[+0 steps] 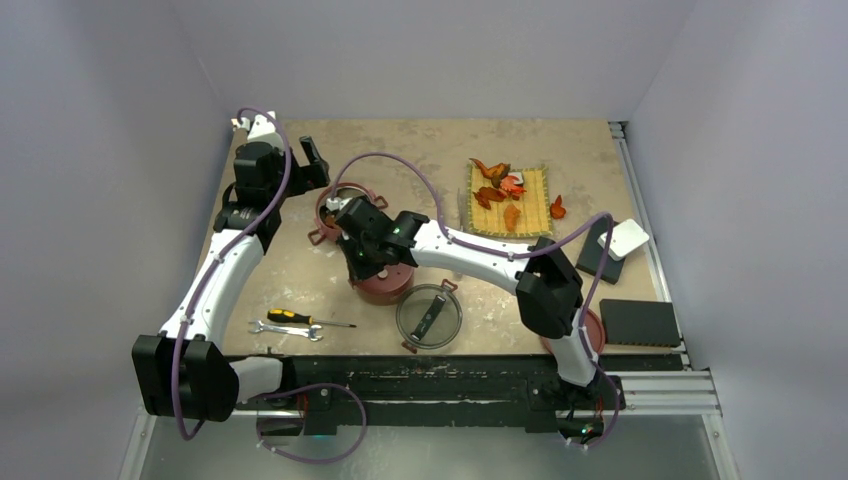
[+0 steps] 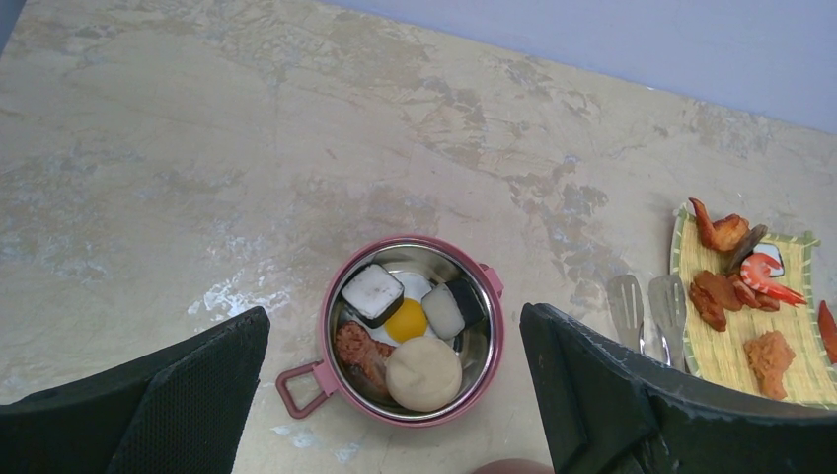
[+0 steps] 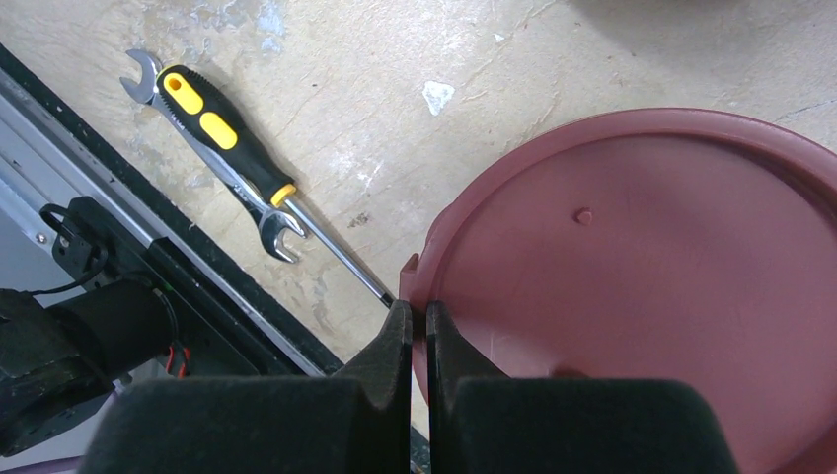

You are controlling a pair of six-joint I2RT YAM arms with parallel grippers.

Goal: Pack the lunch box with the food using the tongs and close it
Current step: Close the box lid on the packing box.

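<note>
Overhead, the right arm (image 1: 480, 255) is spanning the middle of the table (image 1: 420, 140) and covering part of the closed bowl (image 1: 390, 292), but its lid's knob and red front are showing there. The right wrist view is showing that bowl's flat red lid (image 3: 642, 286) up close, cut off at the right and bottom. The right gripper (image 3: 419, 341) is sitting at the lid's rim with its fingers pressed together, and whether they are nipping the small tab at the edge is hard to tell.

The left gripper (image 1: 313, 163) is hovering towards the far left corner, fingers spread wide with nothing between them. Its wrist view is looking straight down into the open bowl (image 2: 417, 240), which is holding a fried egg (image 2: 407, 321), a bun (image 2: 422, 373), a brown chunk (image 2: 357, 355) and white cubes (image 2: 372, 293). Overhead, these are mostly hidden behind the right arm.

The tongs (image 2: 646, 308) are lying just left of the mat (image 2: 725, 351). Only their flat tips are showing, the rest being hidden behind the left gripper's finger, and overhead they are too faint to pick out. A shrimp (image 2: 765, 276) and some brown and orange pieces are lying on the mat, towards the far right of the table.

The see-through lid (image 1: 430, 315) is resting near the near edge, just right of the closed bowl. A screwdriver (image 3: 227, 138) is lying along a wrench (image 3: 281, 232) by the near edge
</note>
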